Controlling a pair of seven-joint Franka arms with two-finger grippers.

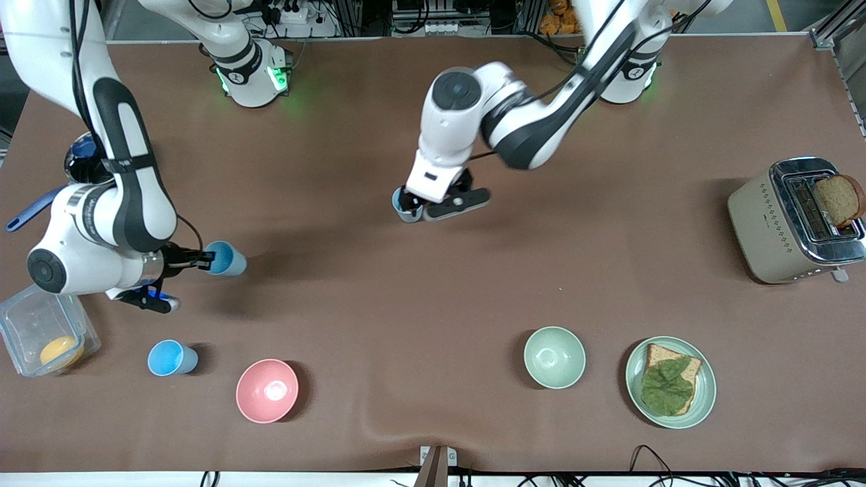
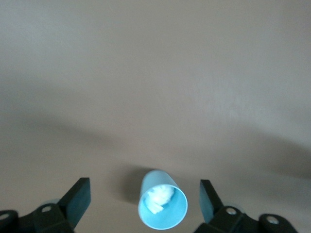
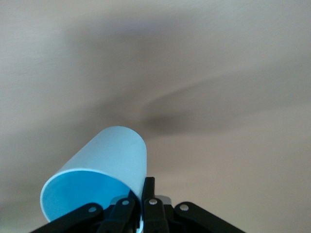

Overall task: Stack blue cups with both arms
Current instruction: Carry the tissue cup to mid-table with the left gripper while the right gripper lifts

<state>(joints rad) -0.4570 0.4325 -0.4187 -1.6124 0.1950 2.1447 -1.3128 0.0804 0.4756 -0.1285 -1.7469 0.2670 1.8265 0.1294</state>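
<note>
Right gripper, seen from the front, is closed on the rim of a blue cup and carries it tilted above bare table toward the right arm's end. Left gripper is well above mid-table, over a second, paler cup. A third cup stands alone near a pink bowl. Other items: one green bowl, one plate with bread and a leaf, one toaster holding one slice, and one clear box with something orange inside.

From the left wrist, the fingers stand wide apart with the pale cup upright below them, touched by neither. Something white sits inside it.

From the right wrist, the fingers pinch one wall of the held cup, which lies almost on its side, mouth toward the camera.

Risks, as I judge them: a one-wall pinch on thin plastic could let the cup swivel or slip during transport. Closing off-centre on the pale cup could knock it over. With three cups present, the arms could pair the wrong two. Whatever sits inside the pale cup may stop another from seating fully.

Count: three cups, two bowls, two grippers.
</note>
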